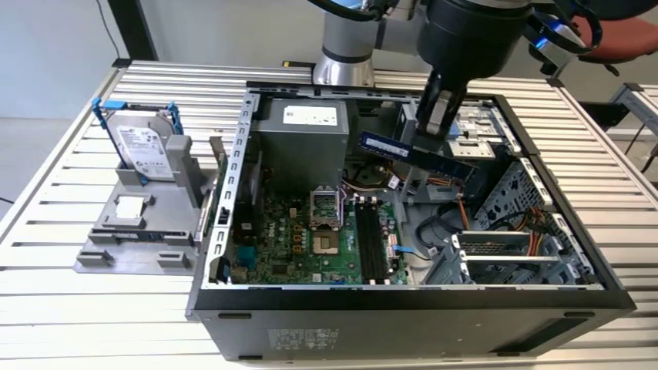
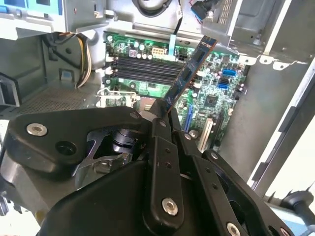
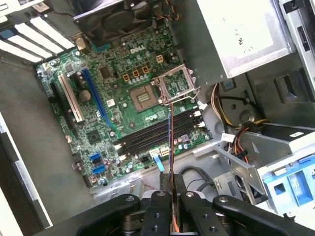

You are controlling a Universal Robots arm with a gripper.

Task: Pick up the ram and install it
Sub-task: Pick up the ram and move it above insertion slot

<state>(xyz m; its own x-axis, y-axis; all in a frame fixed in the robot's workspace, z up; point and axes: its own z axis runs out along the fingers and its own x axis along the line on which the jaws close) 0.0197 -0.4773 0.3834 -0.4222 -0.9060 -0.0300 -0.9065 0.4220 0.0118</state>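
**Ram gripped, held clear of motherboard**

Exterior view: the gripper (image 1: 436, 132) pinches the ram (image 1: 411, 153), which is tilted and raised clear of the motherboard (image 1: 308, 243).

Second wrist view: the jaws are clamped near the middle of the ram (image 2: 189, 71), and the stick slants out over the motherboard (image 2: 219, 86), near its memory slots (image 2: 142, 66).

First wrist view: the ram (image 3: 170, 152) is seen edge-on in the gripper (image 3: 172, 196), a thin line crossing the motherboard (image 3: 123, 113) and its slots, not seated.

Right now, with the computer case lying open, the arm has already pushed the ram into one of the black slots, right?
Not pushed in. The gripper holds the ram in the air above the black slots, apart from them, as the exterior view shows. The computer case does lie open.
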